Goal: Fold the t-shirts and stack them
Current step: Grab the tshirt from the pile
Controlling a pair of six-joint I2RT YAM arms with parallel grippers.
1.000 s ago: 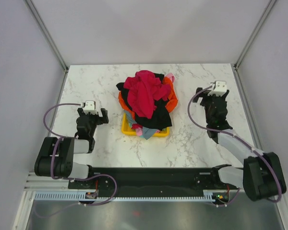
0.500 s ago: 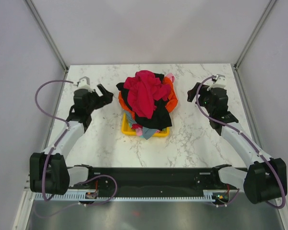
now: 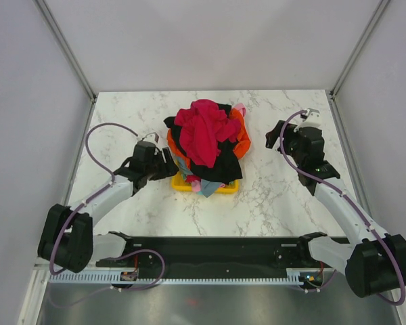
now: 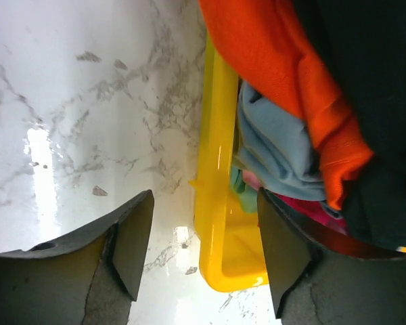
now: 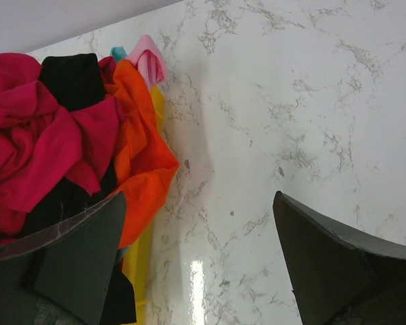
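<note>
A heap of t-shirts (image 3: 206,139) overflows a small yellow bin (image 3: 179,184) at the table's middle. A crimson red shirt (image 3: 204,128) lies on top, over black (image 3: 223,166), orange (image 3: 242,139), pink (image 3: 239,109) and light blue (image 3: 206,188) ones. My left gripper (image 3: 168,164) is open, its jaws astride the bin's left wall (image 4: 215,176) near a corner. The orange (image 4: 277,61) and light blue (image 4: 277,149) shirts hang just beyond it. My right gripper (image 3: 272,135) is open and empty over bare table right of the heap. Its view shows the crimson (image 5: 34,142), orange (image 5: 145,149) and pink (image 5: 149,61) shirts.
The white marble table (image 3: 284,196) is walled in by grey panels at the back and both sides. The arms' black base rail (image 3: 216,250) runs along the near edge.
My left arm has swung from the table's left side in to the bin's left wall. My right gripper has stayed right of the heap, shifting only slightly.
</note>
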